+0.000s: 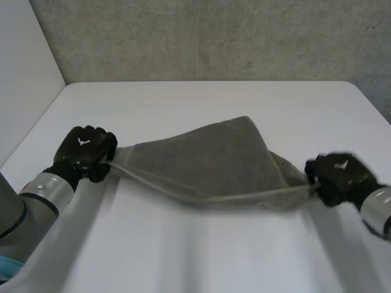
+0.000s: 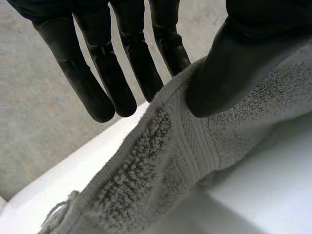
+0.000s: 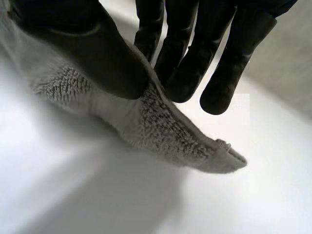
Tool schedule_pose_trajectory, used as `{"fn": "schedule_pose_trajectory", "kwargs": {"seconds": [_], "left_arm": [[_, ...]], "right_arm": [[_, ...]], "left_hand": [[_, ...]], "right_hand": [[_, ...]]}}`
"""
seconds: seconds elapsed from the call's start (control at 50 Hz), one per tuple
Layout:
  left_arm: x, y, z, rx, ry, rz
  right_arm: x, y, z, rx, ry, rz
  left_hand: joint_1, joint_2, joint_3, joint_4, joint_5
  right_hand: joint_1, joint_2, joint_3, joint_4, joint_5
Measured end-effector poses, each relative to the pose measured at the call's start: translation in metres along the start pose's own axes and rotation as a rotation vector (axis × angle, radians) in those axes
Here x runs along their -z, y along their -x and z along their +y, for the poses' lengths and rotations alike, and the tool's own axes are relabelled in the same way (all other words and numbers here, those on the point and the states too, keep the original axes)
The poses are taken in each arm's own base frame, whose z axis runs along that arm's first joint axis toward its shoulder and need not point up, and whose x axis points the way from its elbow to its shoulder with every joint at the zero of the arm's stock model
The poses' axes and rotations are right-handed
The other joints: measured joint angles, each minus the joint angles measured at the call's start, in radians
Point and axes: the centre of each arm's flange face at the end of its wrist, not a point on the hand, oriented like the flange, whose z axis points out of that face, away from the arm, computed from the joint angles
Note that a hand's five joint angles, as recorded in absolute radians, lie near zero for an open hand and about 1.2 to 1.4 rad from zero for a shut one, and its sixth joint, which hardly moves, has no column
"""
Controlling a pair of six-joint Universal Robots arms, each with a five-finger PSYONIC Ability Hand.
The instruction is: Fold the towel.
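A grey towel (image 1: 214,162) lies across the middle of the white table (image 1: 201,101), its near edge stretched between my two hands and its far part humped. My left hand (image 1: 85,151) holds the towel's left end. In the left wrist view its thumb (image 2: 229,73) presses the towel (image 2: 161,165) against the fingers (image 2: 100,83). My right hand (image 1: 339,174) holds the right end. In the right wrist view its thumb (image 3: 97,53) pinches the towel (image 3: 161,129) against the fingers (image 3: 187,58), with a corner sticking out past them.
A grey wall (image 1: 214,36) stands behind the table's far edge. White table surface stretches in front of the towel and behind it.
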Motion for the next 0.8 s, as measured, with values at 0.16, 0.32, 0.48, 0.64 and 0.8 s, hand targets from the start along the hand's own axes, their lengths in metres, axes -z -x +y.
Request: {"fn": "schedule_pose_trajectory", "kwargs": {"seconds": [0.16,0.32,0.48,0.64,0.8], "left_arm": [[0.013,0.016,-0.037,-0.032,-0.076,-0.055],[0.035,0.024,-0.064,-0.058,-0.089,-0.084],[0.030,0.016,-0.038,-0.067,0.052,-0.034],[-0.005,0.000,0.001,-0.140,0.173,0.073],[-0.060,0.005,-0.034,-0.191,0.037,0.020]], "right_arm": [[0.041,-0.016,-0.063,0.081,-0.205,0.125],[0.059,-0.022,-0.069,0.130,-0.052,0.107],[0.039,-0.017,-0.034,0.208,0.176,-0.026],[-0.003,0.007,-0.028,0.261,0.188,-0.134],[-0.048,-0.002,-0.098,0.320,-0.134,0.049]], "left_hand": [[0.000,0.000,0.001,0.000,0.000],[0.000,0.000,0.001,0.000,0.000],[0.000,0.000,0.001,0.000,0.000],[0.002,0.000,0.002,0.000,0.004],[0.003,0.005,0.004,0.001,0.004]], "right_hand": [[0.000,0.000,0.002,0.000,0.000],[0.000,0.000,0.006,0.000,0.000],[0.000,0.000,0.007,0.000,0.000],[0.000,0.005,0.011,0.000,0.000],[0.000,0.005,0.012,0.000,0.000]]}}
